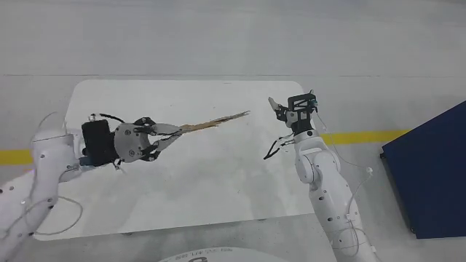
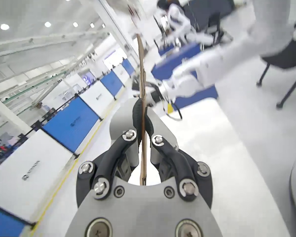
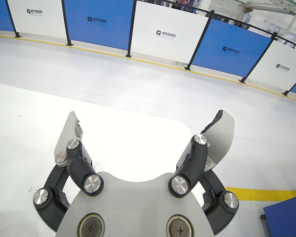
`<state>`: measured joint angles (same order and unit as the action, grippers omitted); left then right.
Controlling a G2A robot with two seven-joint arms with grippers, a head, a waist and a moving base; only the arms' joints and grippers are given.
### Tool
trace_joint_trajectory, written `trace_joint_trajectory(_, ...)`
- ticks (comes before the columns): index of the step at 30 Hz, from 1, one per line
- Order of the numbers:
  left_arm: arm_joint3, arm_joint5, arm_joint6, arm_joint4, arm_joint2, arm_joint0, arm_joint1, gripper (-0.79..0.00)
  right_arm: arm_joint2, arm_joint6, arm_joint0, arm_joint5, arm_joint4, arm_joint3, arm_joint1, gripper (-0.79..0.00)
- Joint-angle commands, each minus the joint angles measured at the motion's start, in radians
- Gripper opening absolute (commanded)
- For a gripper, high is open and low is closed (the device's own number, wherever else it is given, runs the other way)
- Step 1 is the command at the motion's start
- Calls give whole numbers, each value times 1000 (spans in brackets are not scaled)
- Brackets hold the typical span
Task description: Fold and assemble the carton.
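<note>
While clamped on the flat carton [image 1: 215,121], left hand [image 1: 178,129] over table [image 1: 218,182], right hand [image 3: 148,122] apart.

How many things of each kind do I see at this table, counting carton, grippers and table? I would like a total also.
carton: 1, flat, held by the left gripper
grippers: 2, with the right gripper open
table: 1
total: 4

carton [image 1: 215,122] above table [image 1: 218,189] middle | one end between left gripper [image 2: 141,114] fingers | right gripper [image 3: 148,122] over table's right edge, apart from carton
</note>
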<state>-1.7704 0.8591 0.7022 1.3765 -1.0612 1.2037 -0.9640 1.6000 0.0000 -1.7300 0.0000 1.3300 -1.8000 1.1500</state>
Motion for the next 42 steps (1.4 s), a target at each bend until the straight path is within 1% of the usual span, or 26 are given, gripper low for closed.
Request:
trace_joint_trajectory(1, 95, 25, -64, -265, 52, -104, -23, -785, 0, 0, 0, 0, 0, 0, 0, 0)
trace_joint_trajectory(2, 152, 42, -90, -407, 94, -159, -42, -785, 0, 0, 0, 0, 0, 0, 0, 0)
trace_joint_trajectory(3, 199, 47, -120, -522, 126, -199, -56, -785, 0, 0, 0, 0, 0, 0, 0, 0)
trace_joint_trajectory(4, 224, 45, -137, -590, 142, -229, -65, -785, 0, 0, 0, 0, 0, 0, 0, 0)
trace_joint_trajectory(5, 260, 45, -141, -712, 169, -260, -79, -785, 0, 0, 0, 0, 0, 0, 0, 0)
trace_joint_trajectory(6, 299, 55, -168, -828, 202, -288, -93, -785, 0, 0, 0, 0, 0, 0, 0, 0)
trace_joint_trajectory(7, 325, 54, -195, -900, 220, -323, -104, -785, 0, 0, 0, 0, 0, 0, 0, 0)
trace_joint_trajectory(8, 350, 69, -211, -999, 247, -341, -118, -785, 0, 0, 0, 0, 0, 0, 0, 0)
trace_joint_trajectory(9, 368, 59, -235, -1026, 256, -355, -124, -785, 0, 0, 0, 0, 0, 0, 0, 0)
trace_joint_trajectory(11, 370, 56, -256, -1020, 260, -360, -128, -785, 0, 0, 0, 0, 0, 0, 0, 0)
trace_joint_trajectory(39, 370, 56, -256, -1020, 260, -360, -128, -785, 0, 0, 0, 0, 0, 0, 0, 0)
trace_joint_trajectory(40, 368, 47, -263, -1007, 257, -363, -128, -785, 0, 0, 0, 0, 0, 0, 0, 0)
trace_joint_trajectory(41, 355, 8, -285, -921, 235, -375, -125, -785, 0, 0, 0, 0, 0, 0, 0, 0)
trace_joint_trajectory(42, 337, -23, -279, -832, 216, -372, -123, -785, 0, 0, 0, 0, 0, 0, 0, 0)
